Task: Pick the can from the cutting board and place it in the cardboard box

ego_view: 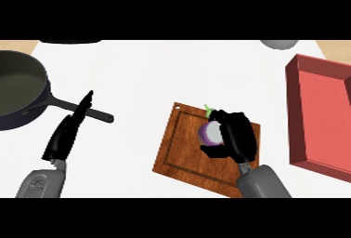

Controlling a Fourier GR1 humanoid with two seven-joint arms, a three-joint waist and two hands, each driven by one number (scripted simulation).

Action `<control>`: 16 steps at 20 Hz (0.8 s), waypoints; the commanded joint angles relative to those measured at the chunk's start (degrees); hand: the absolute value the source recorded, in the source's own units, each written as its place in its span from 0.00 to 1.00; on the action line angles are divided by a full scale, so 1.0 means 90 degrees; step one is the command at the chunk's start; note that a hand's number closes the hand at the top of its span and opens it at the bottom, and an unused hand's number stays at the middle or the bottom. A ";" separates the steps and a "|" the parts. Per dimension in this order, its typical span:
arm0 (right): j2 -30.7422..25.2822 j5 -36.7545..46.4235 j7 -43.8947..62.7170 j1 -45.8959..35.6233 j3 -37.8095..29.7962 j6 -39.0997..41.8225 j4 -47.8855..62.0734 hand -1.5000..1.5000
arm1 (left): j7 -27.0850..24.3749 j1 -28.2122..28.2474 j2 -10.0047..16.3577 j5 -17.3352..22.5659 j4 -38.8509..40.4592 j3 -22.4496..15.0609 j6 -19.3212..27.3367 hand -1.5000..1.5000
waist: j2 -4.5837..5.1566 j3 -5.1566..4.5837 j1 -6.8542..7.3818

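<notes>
I see dark saucepan (17, 88) far left on white counter (151, 69), handle toward right; grey round thing (279, 43) at top edge

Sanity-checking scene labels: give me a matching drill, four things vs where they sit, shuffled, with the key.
Things:
1 pot
2 cutting board
3 red box
4 purple object

Places:
A view's right edge
B view's left edge
C held in the right hand
D middle of view

Pairs: 1-B, 2-D, 3-A, 4-C

white counter top (151, 79); tan surface (17, 45) beyond far corners
</notes>
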 commanded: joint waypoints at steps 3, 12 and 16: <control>-0.0462 0.0377 0.1420 -0.0555 -0.0366 0.2525 -0.0041 1.00 | 0.0087 -0.0027 -0.0033 -0.0041 -0.0023 0.0020 0.0083 0.50 | -0.0009 0.0006 -0.0047; -0.0897 0.0846 0.2738 -0.0421 -0.0406 0.4451 -0.3557 1.00 | 0.0144 0.0191 -0.0106 -0.0084 -0.0264 -0.0050 0.0081 0.50 | -0.0047 0.0019 -0.0122; -0.1102 0.0684 0.3070 -0.1248 -0.1240 0.5443 -0.3988 1.00 | -0.0017 -0.0097 -0.0040 -0.0020 0.0111 0.0038 -0.0035 0.50 | -0.0001 0.0019 -0.0066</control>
